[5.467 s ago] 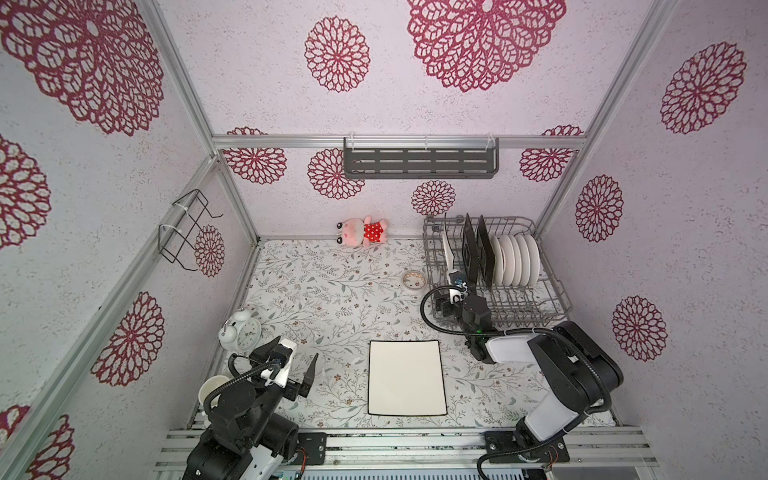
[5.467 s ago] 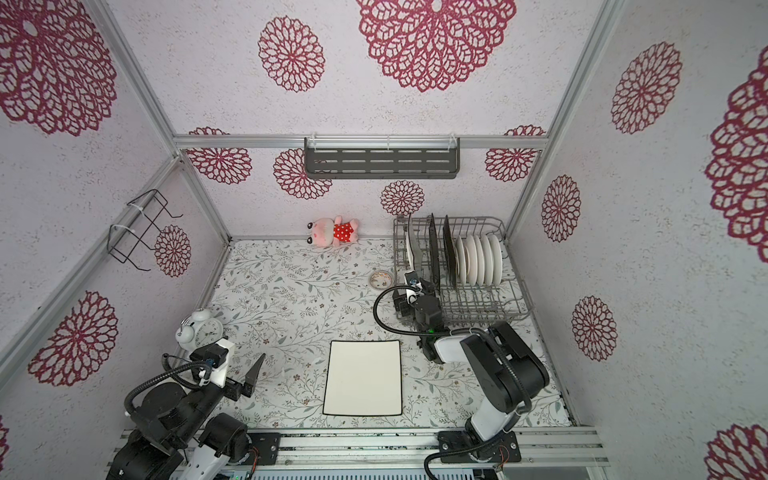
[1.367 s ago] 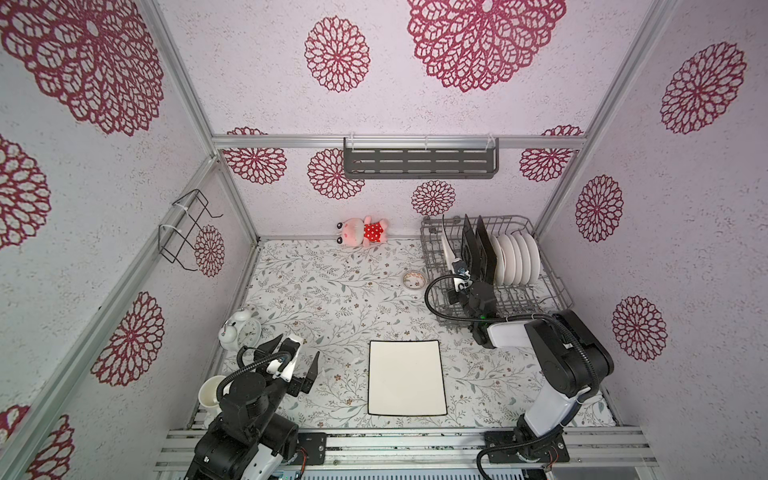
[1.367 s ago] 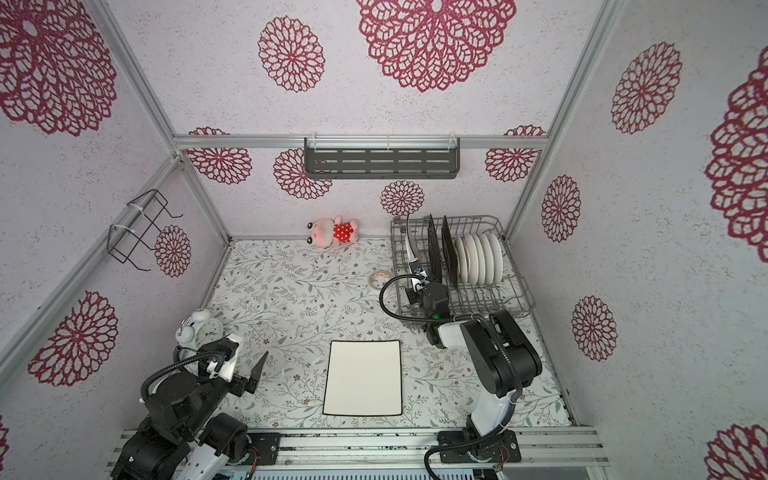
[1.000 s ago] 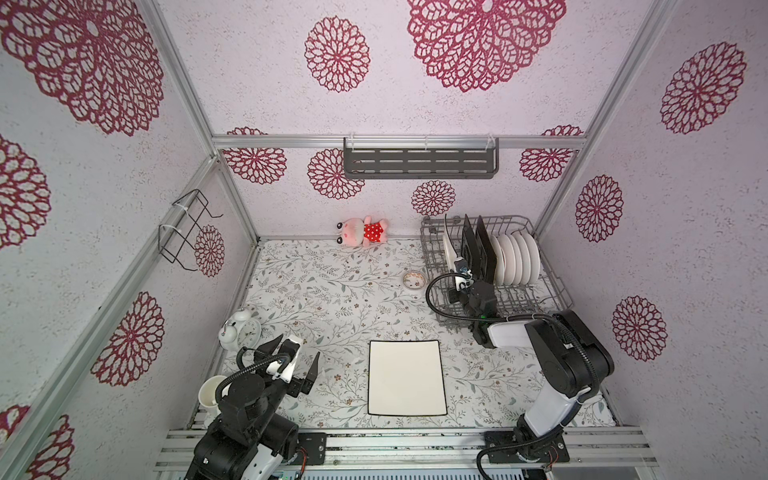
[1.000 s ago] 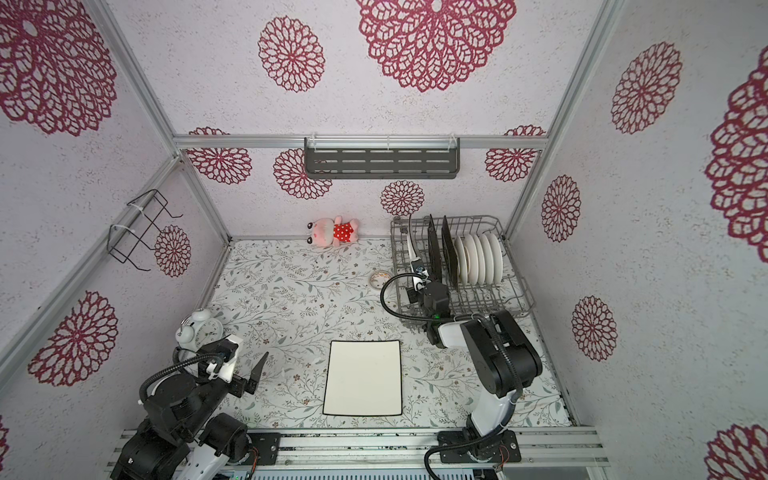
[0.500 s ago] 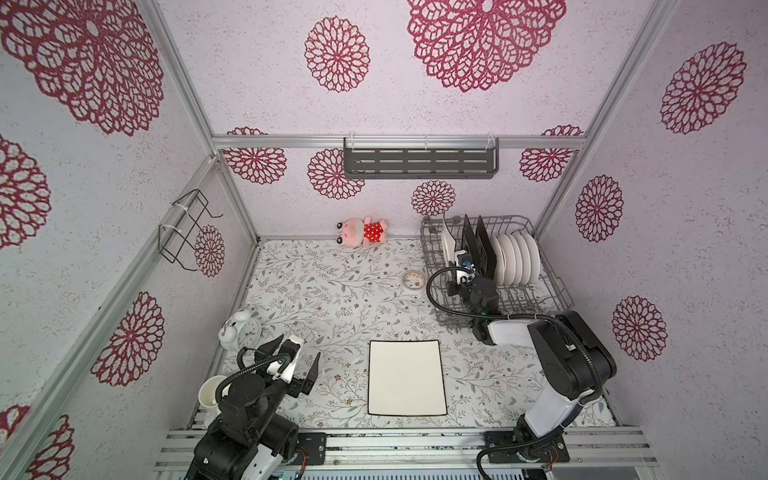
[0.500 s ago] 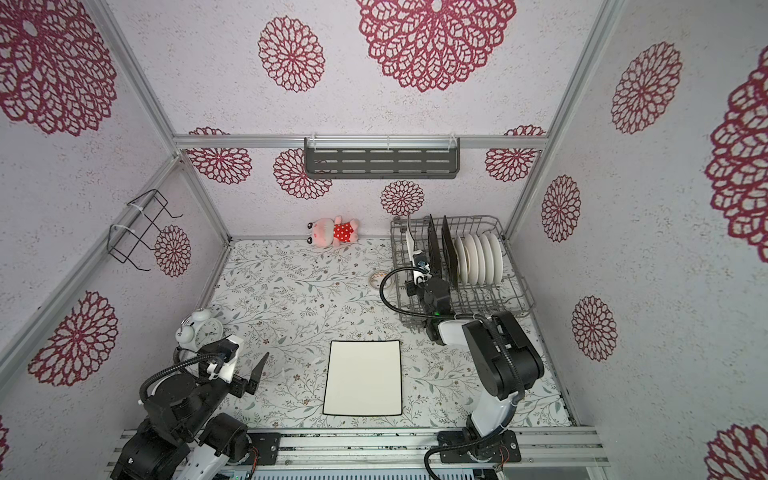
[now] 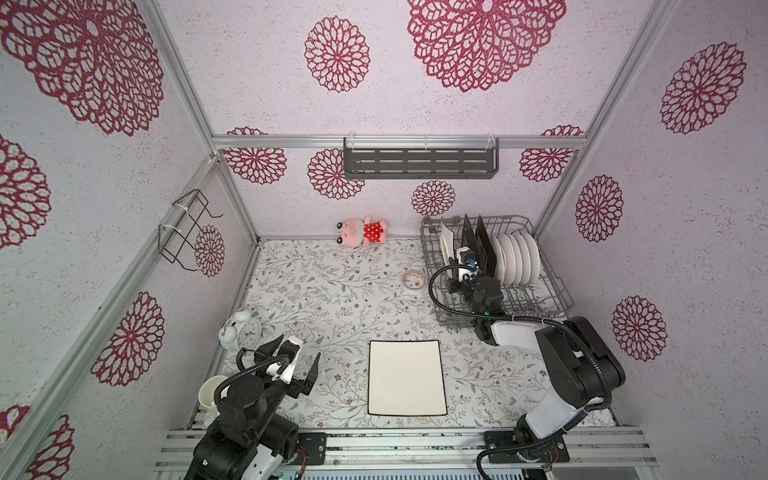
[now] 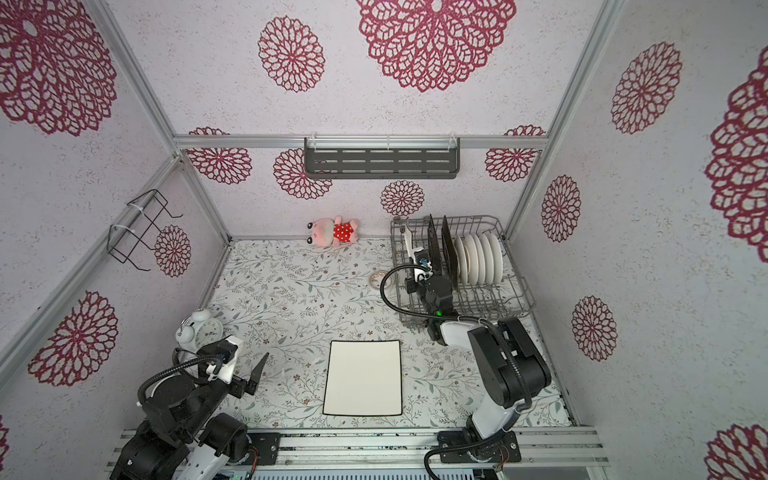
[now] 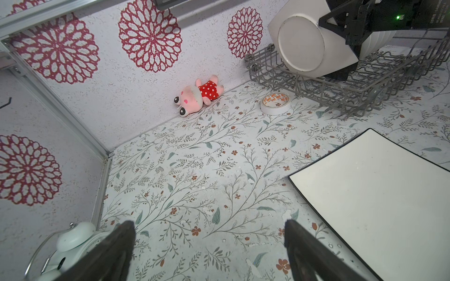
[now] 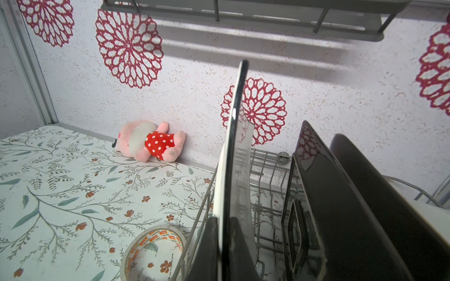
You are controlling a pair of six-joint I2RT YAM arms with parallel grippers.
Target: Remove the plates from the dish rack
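The grey wire dish rack [image 9: 555, 291] [image 10: 517, 293] stands at the back right. My right gripper [image 9: 453, 270] [image 12: 224, 221] is shut on the near edge of a white dark-rimmed square plate [image 9: 446, 245] [image 12: 233, 136], lifting it from the rack's leftmost slot. Two black square plates [image 9: 478, 247] [image 12: 341, 194] stand beside it, then a row of round white plates [image 9: 519, 259] [image 10: 478, 259]. Another white dark-rimmed plate [image 9: 406, 377] [image 11: 377, 194] lies flat on the table. My left gripper [image 9: 293, 353] [image 11: 209, 231] hangs open and holds nothing at the front left.
A tape roll [image 9: 414, 279] [image 12: 151, 253] lies just left of the rack. A pink plush toy [image 9: 362, 232] rests against the back wall. A white alarm clock [image 9: 239, 332] and a mug [image 9: 210, 392] sit near the left arm. A dark shelf [image 9: 419, 158] hangs above the rack.
My right gripper has closed on the white square plate's edge and risen. The left arm has barely moved.
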